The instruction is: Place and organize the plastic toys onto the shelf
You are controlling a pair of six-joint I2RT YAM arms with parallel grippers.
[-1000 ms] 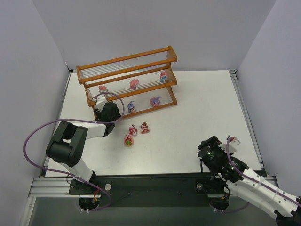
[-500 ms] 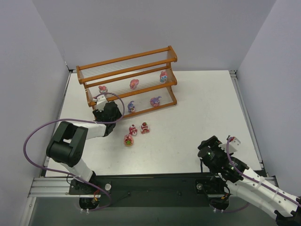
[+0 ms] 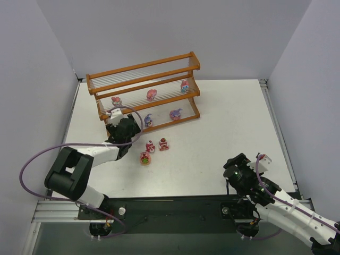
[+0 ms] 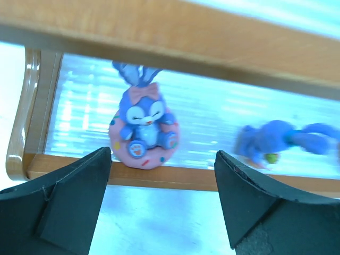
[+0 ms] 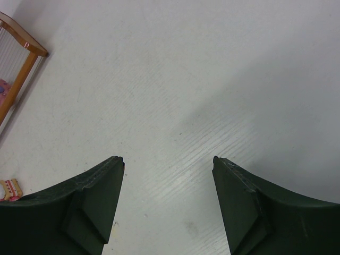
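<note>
The shelf is an orange-brown stepped rack at the back of the table. Three plastic toys stand on its middle tier: one, a second and a third. Three more stand on the bottom tier. A blue bunny on a pink base sits at that tier's left end, next to a blurred blue toy. My left gripper is open just in front of the bunny, apart from it. My right gripper is open and empty.
Three loose toys stand on the table in front of the shelf: two red-and-white ones and a pink one. The shelf's wooden front rail crosses just beyond my left fingertips. The shelf's corner post shows at the far left of the right wrist view.
My left jaws have opened wider and the left arm's elbow has swung down and left, drawing the gripper slightly back from the shelf. The right arm has not moved.
</note>
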